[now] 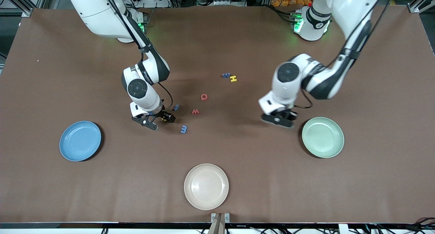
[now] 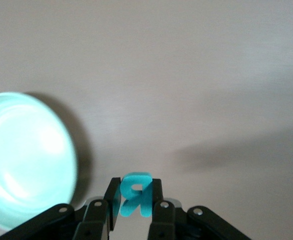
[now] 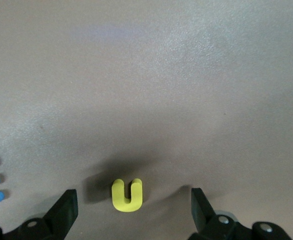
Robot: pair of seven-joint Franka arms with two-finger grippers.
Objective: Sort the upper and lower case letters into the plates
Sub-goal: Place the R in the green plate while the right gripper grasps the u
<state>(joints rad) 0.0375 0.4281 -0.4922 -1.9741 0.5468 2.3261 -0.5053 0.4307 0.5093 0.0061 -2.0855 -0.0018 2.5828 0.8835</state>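
**Teal R gripped, yellow u about to be grabbed**

Nearest the camera sits the cream plate [image 1: 206, 186], not needed. Next come the blue plate [image 1: 80, 140] and the mint plate [image 1: 323, 137], both bare. The left pincer [image 1: 279, 120] is clamped on a teal R [image 2: 135, 194] just beside the mint plate; released early, it'd land on the table [image 1: 217, 40]. The right pincer [image 1: 157, 120] is spread wide around a yellow u [image 3: 127, 195]; closed off-centre, the letter could get flicked away. Other letters [image 1: 204, 97] lie farther off.
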